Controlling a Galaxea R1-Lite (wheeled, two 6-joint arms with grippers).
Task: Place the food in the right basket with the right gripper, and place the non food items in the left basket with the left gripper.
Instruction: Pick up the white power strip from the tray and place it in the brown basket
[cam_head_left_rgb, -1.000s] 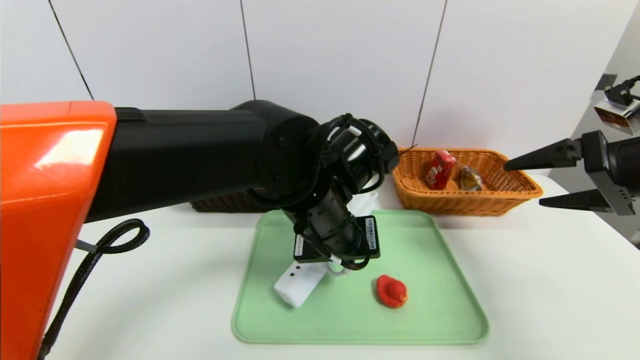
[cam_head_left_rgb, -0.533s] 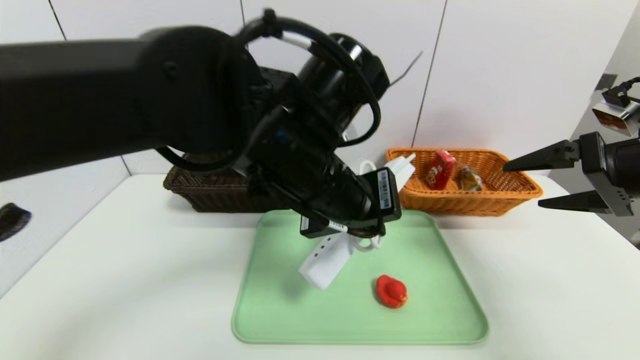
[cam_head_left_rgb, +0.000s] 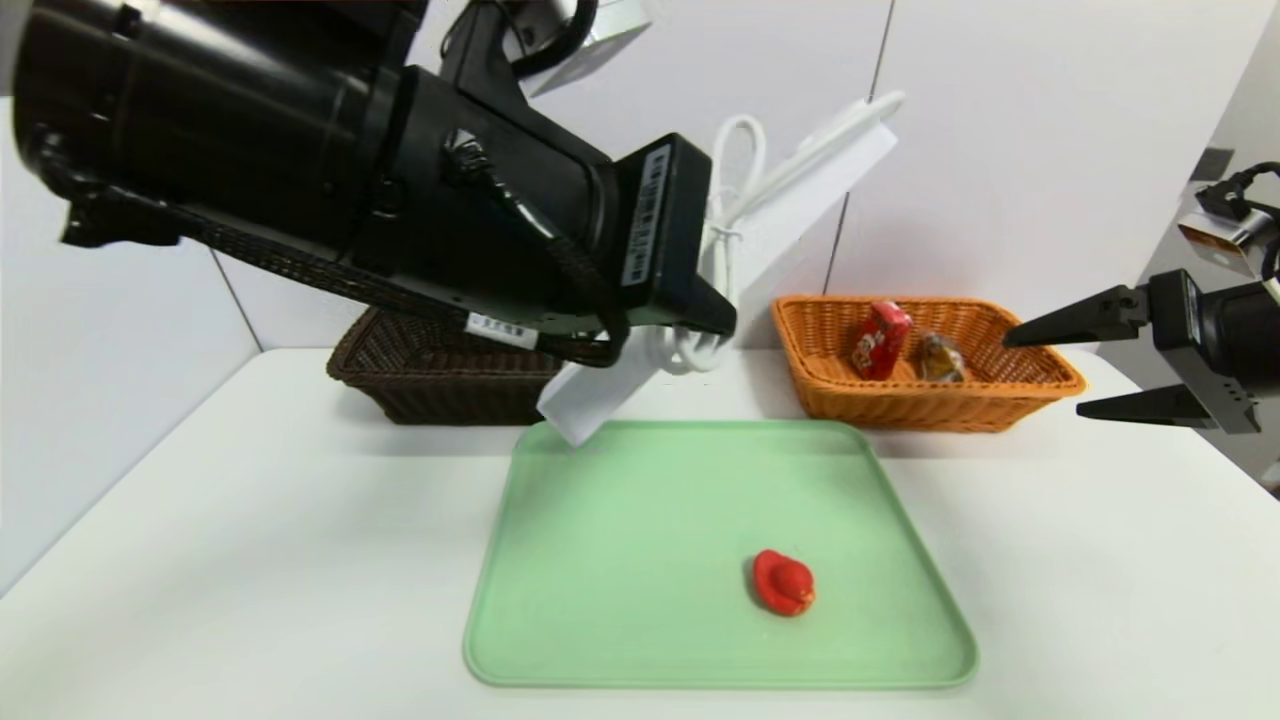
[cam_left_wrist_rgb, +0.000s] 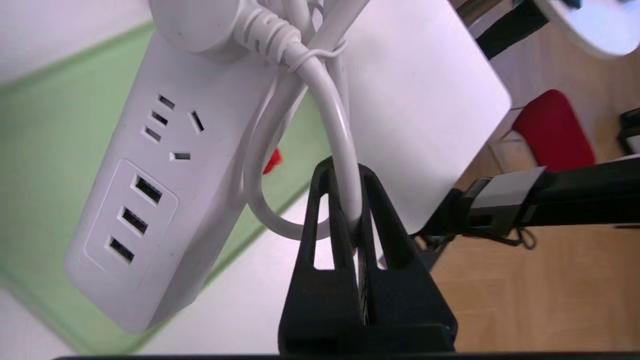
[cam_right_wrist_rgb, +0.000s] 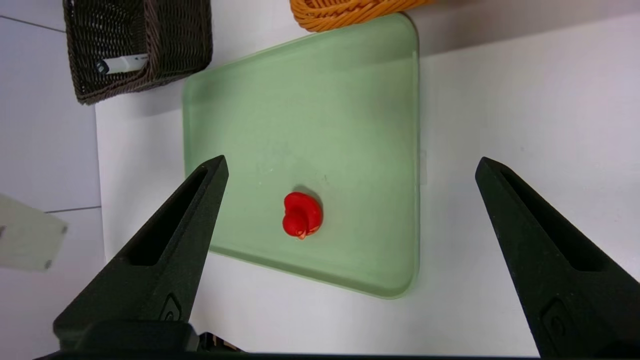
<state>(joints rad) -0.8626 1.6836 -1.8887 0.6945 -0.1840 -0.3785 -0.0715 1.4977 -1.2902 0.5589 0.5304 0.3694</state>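
Observation:
My left gripper (cam_left_wrist_rgb: 345, 172) is shut on a loop of the white cord (cam_left_wrist_rgb: 342, 135), and the long white power strip (cam_head_left_rgb: 760, 230) hangs tilted from it, high above the back edge of the green tray (cam_head_left_rgb: 620, 640). The dark brown left basket (cam_head_left_rgb: 420, 385) lies behind and below it, with a white marker (cam_right_wrist_rgb: 122, 63) inside. A red rubber duck (cam_head_left_rgb: 783, 582) sits on the tray. The red carton (cam_head_left_rgb: 881, 340) and the snack packet (cam_head_left_rgb: 941, 357) lie in the orange right basket (cam_head_left_rgb: 1000, 395). My right gripper (cam_head_left_rgb: 1045, 372) hovers open and empty at the far right, beside that basket.
The white table (cam_head_left_rgb: 250, 560) carries the tray in the middle and both baskets along the back wall. My left arm (cam_head_left_rgb: 300, 170) fills the upper left of the head view. A red chair (cam_left_wrist_rgb: 552, 130) stands on the floor beyond the table.
My left arm has risen almost straight up, lifting the power strip by its cord up off the tray. The duck and the right gripper have not moved.

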